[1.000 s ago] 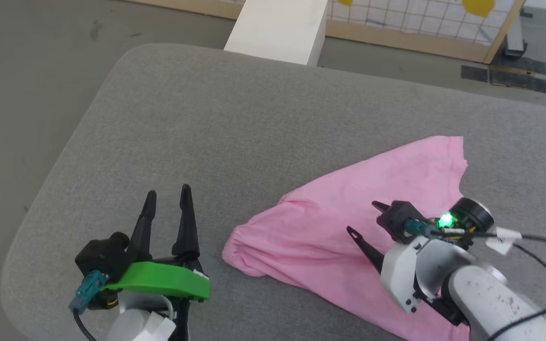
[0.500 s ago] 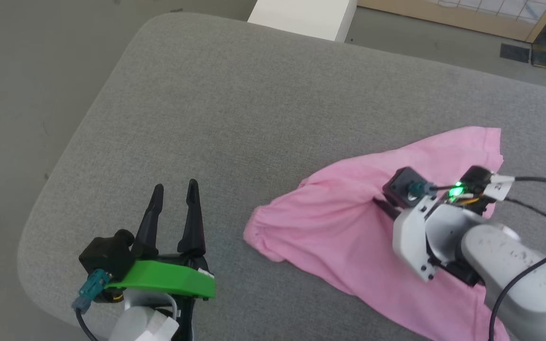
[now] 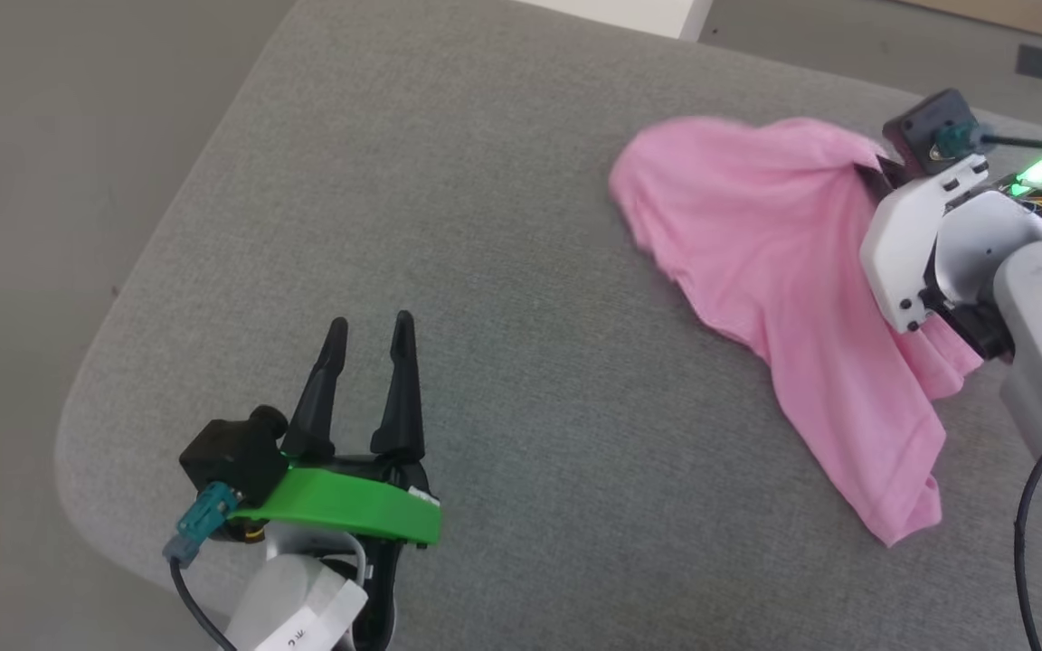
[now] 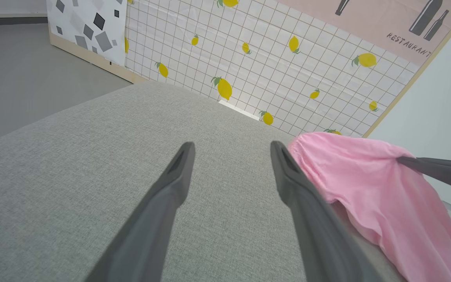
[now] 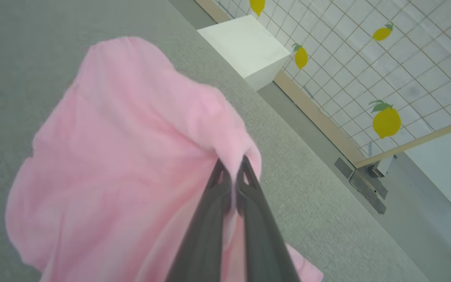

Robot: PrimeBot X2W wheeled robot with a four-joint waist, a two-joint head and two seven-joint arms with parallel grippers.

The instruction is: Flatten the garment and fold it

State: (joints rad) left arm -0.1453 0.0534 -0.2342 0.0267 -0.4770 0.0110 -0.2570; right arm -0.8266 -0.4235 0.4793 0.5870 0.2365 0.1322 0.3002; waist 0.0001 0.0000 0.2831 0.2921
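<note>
Right wrist view showed your right end effector (image 5: 232, 166) clamped on the garment (image 5: 123, 149), a grip the head view also showed; left end effector (image 3: 371, 323) hung spread, empty.

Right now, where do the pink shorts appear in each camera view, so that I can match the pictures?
Head view: the pink shorts, upper right, draped down onto the grey table top.
Left wrist view: right side, down to the lower right.
Right wrist view: centre and left, held up.
Shared landmark: the right gripper, shut on their raised edge.
</note>
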